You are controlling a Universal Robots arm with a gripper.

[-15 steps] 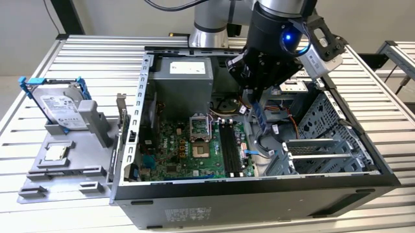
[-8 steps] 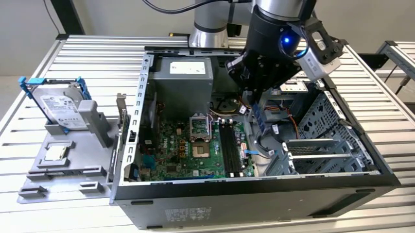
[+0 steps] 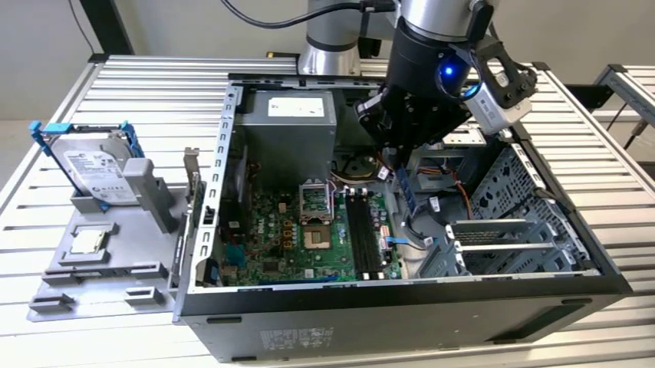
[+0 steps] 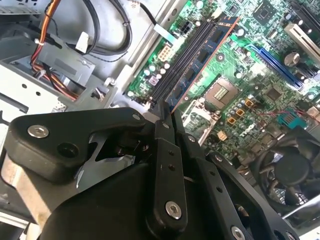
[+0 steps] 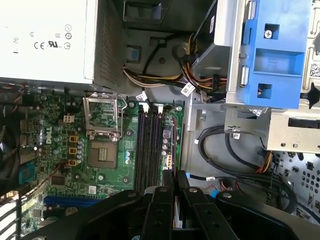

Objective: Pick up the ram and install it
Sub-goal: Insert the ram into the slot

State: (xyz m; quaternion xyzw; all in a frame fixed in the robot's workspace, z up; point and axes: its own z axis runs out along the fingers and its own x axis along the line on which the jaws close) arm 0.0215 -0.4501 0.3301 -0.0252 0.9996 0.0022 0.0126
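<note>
The black gripper (image 4: 170, 116) is clenched on the slim dark blue-green ram stick (image 4: 207, 52). It holds the stick edge-down over the long black slots (image 4: 182, 62) of the green motherboard (image 3: 297, 245), inside the open grey computer case (image 3: 409, 322), right of centre in the exterior view.

Ram (image 4: 207, 52) in tool (image 4: 167, 112) above motherboard (image 3: 271, 230) in case (image 3: 409, 322); hard drive (image 3: 97, 172) on fixture (image 3: 103, 268), exterior view's left.

Room lies open above the black slots (image 3: 360, 230); cables (image 5: 155, 78) and the drive cage (image 3: 517, 188) crowd close beside them.
</note>
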